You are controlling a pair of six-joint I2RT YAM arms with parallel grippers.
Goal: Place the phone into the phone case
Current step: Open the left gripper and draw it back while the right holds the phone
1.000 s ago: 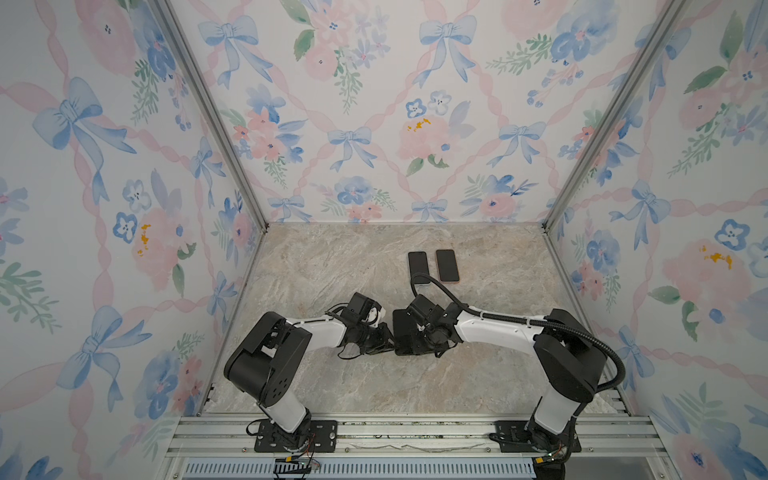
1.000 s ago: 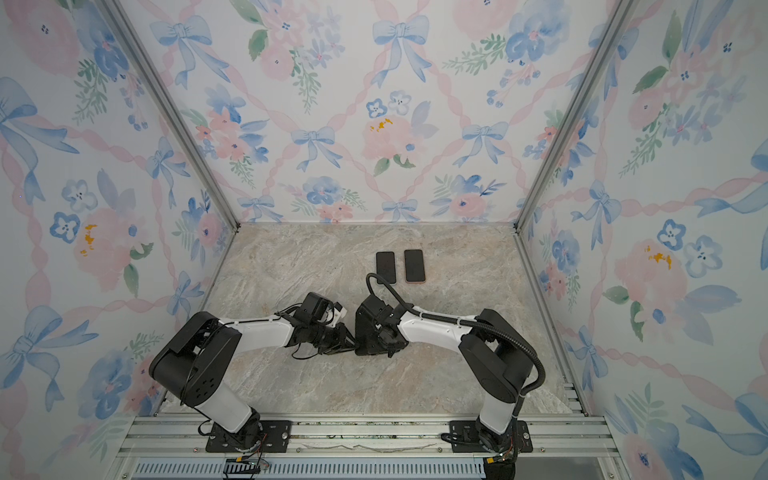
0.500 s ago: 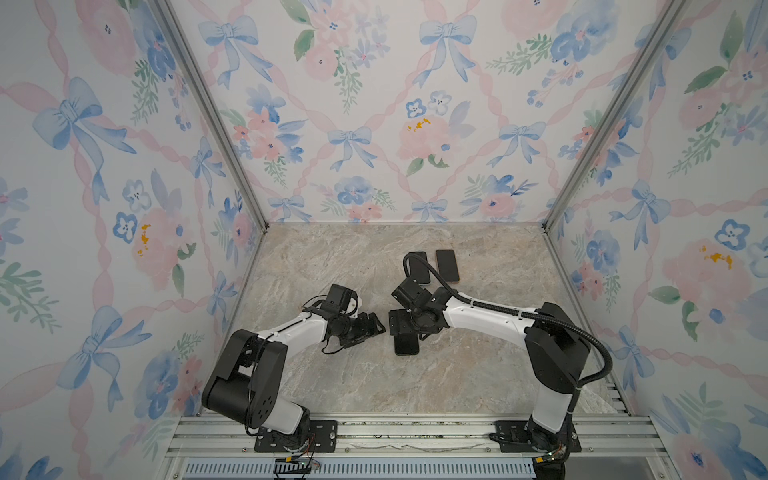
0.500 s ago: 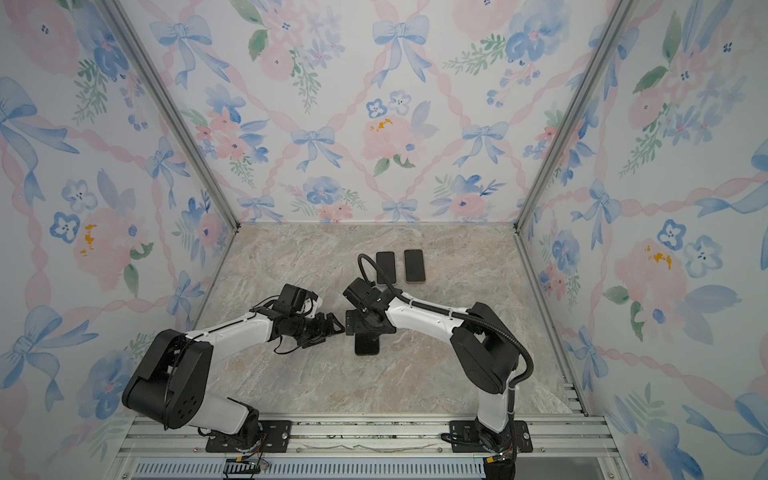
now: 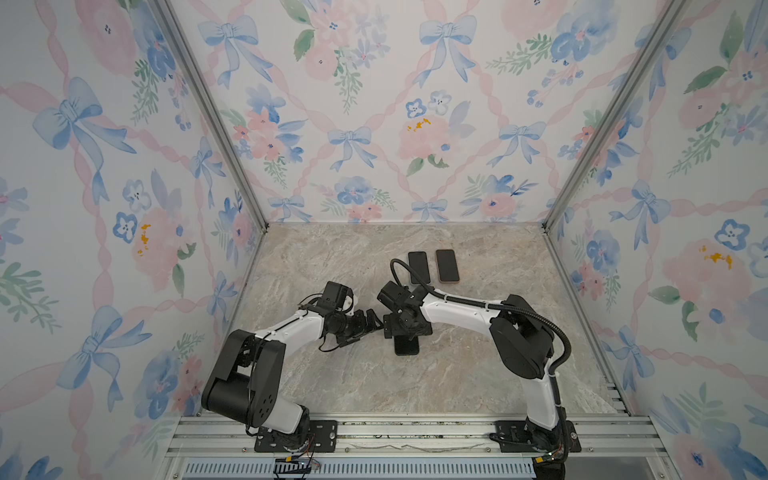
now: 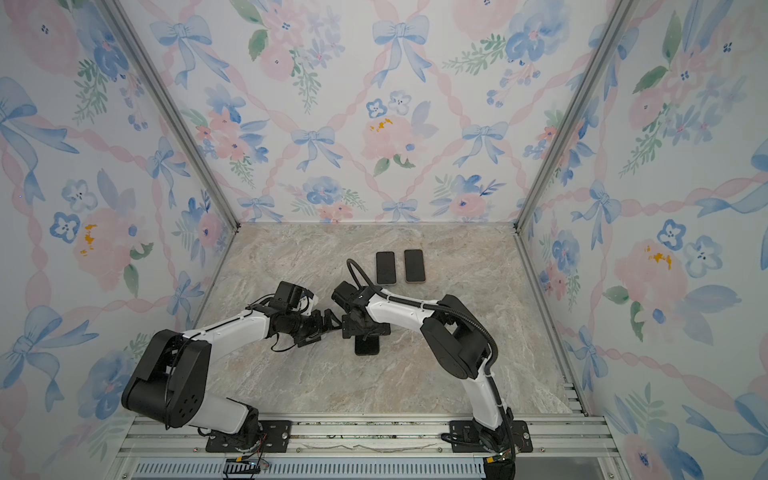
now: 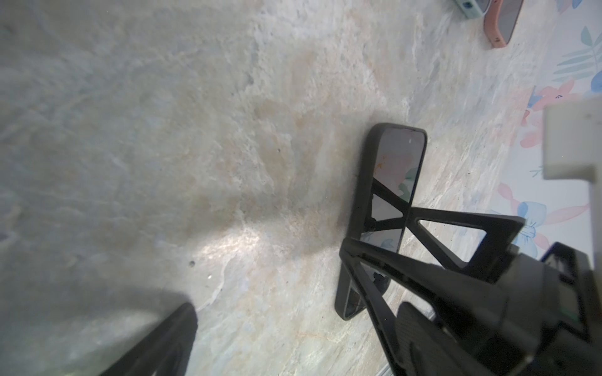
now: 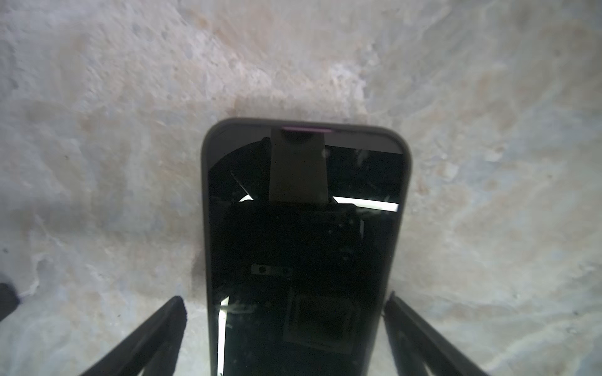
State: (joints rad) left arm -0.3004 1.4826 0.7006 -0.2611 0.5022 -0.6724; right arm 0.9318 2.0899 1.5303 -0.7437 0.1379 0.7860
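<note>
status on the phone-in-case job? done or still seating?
Looks nearly done: the phone lies flat, screen up, on the marble table, black case rim around it. In hand: nothing; the right tool straddles it with fingers apart, and the left tool is open beside it. Left: grip the phone once more with the right tool, then retreat. Two cased phones lie behind.

Both top views are bright w/ even, soft light from above; the arms give only weak shadows on the table (image 5: 357, 386), no blur, slight stretching at the edges. In the right wrist view the phone (image 8: 304, 247) just ahead of the tool mirrors a white glare strip, and the finger (image 8: 146, 338) beside it is out of focus. Left wrist view is softer, w/ a glare patch on the table and a blurred finger (image 7: 169, 338) close to the lens.
</note>
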